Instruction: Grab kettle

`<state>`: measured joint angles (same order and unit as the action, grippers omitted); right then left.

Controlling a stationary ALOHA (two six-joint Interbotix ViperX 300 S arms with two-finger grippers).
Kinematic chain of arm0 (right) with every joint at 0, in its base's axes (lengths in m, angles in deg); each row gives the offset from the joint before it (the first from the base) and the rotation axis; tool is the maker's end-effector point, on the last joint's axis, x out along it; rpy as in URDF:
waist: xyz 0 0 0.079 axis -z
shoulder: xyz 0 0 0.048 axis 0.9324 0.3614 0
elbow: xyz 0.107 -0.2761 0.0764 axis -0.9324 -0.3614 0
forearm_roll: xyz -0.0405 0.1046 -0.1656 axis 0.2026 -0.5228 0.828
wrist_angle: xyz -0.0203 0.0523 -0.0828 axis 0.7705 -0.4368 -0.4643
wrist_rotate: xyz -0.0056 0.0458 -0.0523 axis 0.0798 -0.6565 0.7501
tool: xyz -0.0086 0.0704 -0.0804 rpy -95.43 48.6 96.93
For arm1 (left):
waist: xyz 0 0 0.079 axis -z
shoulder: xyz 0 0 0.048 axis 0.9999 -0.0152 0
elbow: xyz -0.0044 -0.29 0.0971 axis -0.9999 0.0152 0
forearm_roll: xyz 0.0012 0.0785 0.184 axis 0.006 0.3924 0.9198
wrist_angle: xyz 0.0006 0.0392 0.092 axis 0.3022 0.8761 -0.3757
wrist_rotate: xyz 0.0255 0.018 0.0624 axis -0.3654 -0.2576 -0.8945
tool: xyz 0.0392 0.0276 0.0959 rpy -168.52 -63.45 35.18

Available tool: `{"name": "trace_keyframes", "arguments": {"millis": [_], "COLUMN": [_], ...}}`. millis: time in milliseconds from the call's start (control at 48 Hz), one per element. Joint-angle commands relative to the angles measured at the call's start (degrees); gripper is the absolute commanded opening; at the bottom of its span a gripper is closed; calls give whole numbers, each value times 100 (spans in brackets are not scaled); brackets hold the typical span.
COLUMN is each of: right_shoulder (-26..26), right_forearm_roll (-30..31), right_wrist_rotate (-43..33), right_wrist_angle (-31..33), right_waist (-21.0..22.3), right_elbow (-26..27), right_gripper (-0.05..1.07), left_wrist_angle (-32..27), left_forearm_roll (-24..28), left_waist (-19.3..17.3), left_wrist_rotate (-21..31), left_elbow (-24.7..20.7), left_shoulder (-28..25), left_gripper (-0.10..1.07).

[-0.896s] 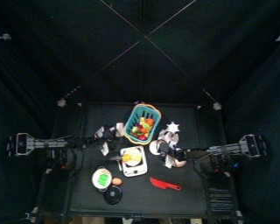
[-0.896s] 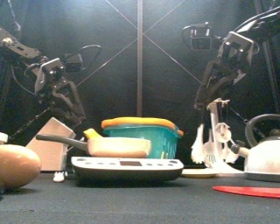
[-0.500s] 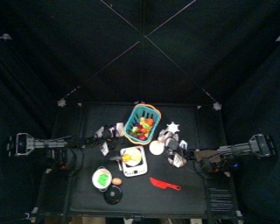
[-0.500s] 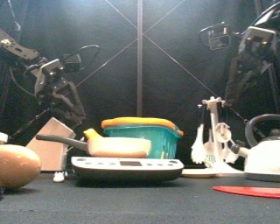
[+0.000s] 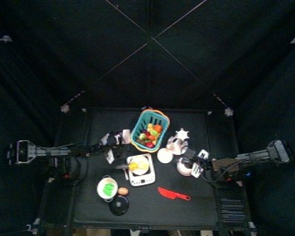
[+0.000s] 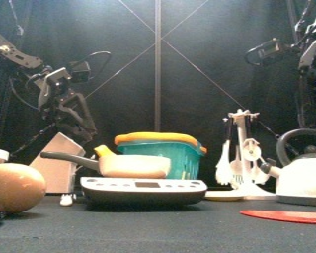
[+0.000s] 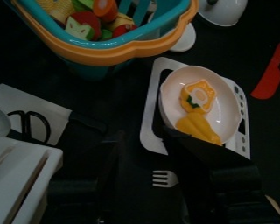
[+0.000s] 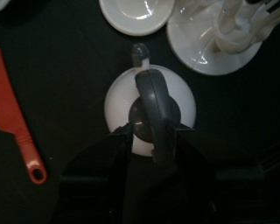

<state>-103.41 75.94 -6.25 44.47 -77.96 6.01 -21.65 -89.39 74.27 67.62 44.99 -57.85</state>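
The white kettle (image 8: pixel 125 105) with a dark arched handle (image 8: pixel 152 109) stands at the table's right, near the front, and shows in the front view (image 6: pixel 303 176) and in the top view (image 5: pixel 191 166). My right gripper (image 8: pixel 152 133) hangs right over it, open, with one jaw on each side of the handle, not closed on it. In the top view the right gripper (image 5: pixel 202 166) sits at the kettle's right side. My left gripper (image 7: pixel 206 166) hangs to the left of the stove.
A teal basket (image 5: pixel 150 131) of food stands at the back middle. A utensil rack on a white plate (image 8: pixel 219 35) and a small saucer (image 8: pixel 136 10) stand behind the kettle. A red knife (image 8: pixel 17 114) lies in front of it. A stove with a pan of food (image 7: pixel 206 101) stands at mid table.
My right arm has drawn back to the right, from near the table's middle to over the kettle, and has left most of the front view. The left arm has not moved.
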Motion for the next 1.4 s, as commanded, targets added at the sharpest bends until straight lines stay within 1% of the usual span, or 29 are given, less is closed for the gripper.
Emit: {"name": "trace_keyframes", "arguments": {"millis": [0, 250, 500, 625, 750, 854, 1062, 1375], "right_shoulder": [62, 246, 272, 272, 264, 246, 193, 193], "right_forearm_roll": [-26, 62, 141, 158, 158, 167, 290, 360], "right_wrist_rotate": [-44, -44, -53, -53, -53, -44, -26, -44], "right_wrist_angle": [-35, -105, -483, -536, -536, -536, -536, -712], "right_waist": [-18, 26, 44, 53, 53, 53, 44, 44], "right_elbow": [-35, -202, -272, -237, -202, -114, 88, 114], "right_gripper": [75, 75, 73, 66, 56, 53, 52, 52], "left_wrist_angle": [53, 53, 53, 53, 53, 53, 53, 53], "left_forearm_roll": [-26, -26, -26, -26, -35, -26, -26, -26], "left_waist": [9, 9, -9, -9, 0, 0, 0, 0], "left_wrist_rotate": [0, 0, 0, 0, 0, 9, 9, 0], "left_elbow": [-53, -44, -35, -35, -9, 9, 9, 9], "left_shoulder": [18, 26, 18, 18, 18, 18, 18, 18], "left_gripper": [79, 79, 79, 79, 79, 79, 79, 79]}}
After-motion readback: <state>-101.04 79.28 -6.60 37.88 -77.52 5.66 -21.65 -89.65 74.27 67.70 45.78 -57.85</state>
